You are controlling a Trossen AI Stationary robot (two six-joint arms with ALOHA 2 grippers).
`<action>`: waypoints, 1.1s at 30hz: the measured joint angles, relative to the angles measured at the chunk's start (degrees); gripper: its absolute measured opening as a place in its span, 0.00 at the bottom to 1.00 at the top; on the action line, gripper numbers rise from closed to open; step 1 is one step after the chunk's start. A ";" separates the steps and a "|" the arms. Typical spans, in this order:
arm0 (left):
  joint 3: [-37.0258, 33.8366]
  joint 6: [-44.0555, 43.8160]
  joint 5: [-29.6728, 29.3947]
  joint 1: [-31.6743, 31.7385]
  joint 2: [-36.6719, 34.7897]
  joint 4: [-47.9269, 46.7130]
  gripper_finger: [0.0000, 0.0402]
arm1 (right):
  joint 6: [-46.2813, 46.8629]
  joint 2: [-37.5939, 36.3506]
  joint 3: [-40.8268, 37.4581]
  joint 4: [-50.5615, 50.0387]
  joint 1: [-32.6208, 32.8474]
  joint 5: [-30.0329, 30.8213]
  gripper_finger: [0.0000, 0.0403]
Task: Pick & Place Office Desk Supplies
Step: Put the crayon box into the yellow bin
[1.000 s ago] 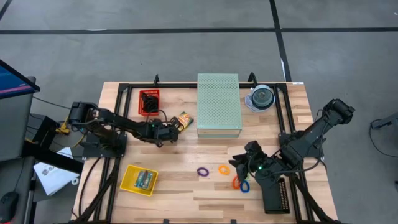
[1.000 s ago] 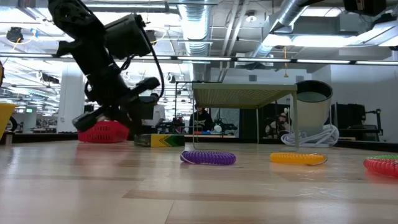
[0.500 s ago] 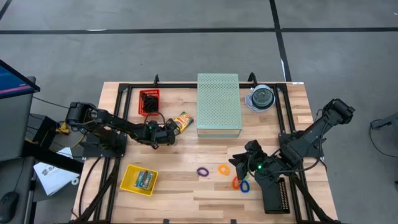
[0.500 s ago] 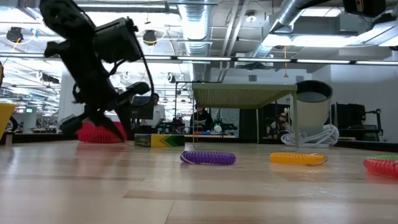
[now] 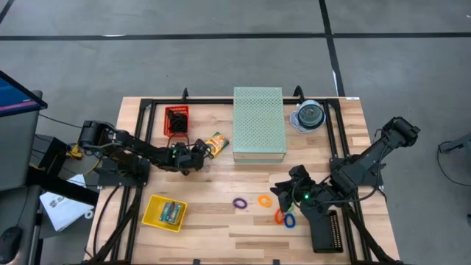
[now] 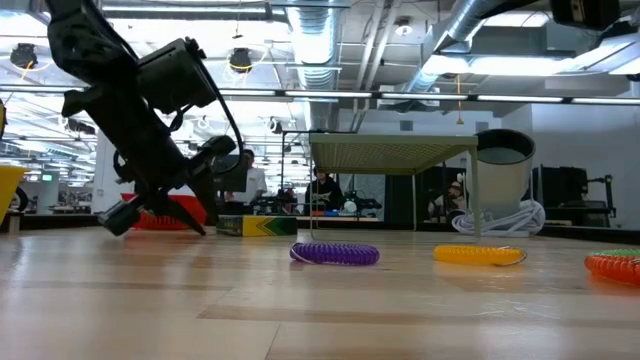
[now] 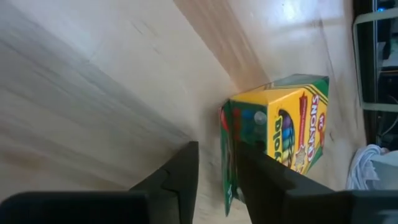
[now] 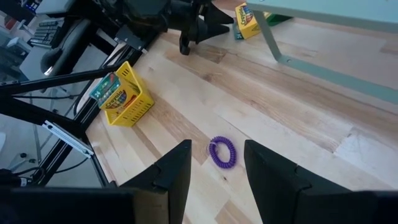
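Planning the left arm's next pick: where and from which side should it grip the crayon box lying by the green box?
Probably across the crayon box's two broad printed faces, near the end facing the left gripper. It lies flat beside the perforated box, which crowds its far end, so come from the open table side, where the gripper already is. The fingers stand slightly apart and look too narrow for the box.

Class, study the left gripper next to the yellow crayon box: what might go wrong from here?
1. The left gripper sits low beside the yellow crayon box, fingers parted and empty; it may nudge the box aside.
2. The pale green perforated box stands right next to it, so a push could wedge the crayons against it.
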 joint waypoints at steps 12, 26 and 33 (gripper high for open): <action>0.11 0.34 0.91 0.77 4.23 5.34 0.25 | 0.00 0.00 0.00 -0.24 -0.81 -0.02 0.36; 0.26 0.82 2.97 2.43 5.02 4.63 0.08 | -0.12 0.00 0.00 -0.48 -1.57 -0.04 0.36; 0.32 1.05 3.02 2.51 5.43 4.22 0.01 | -0.10 0.00 0.00 -0.48 -1.57 -0.06 0.36</action>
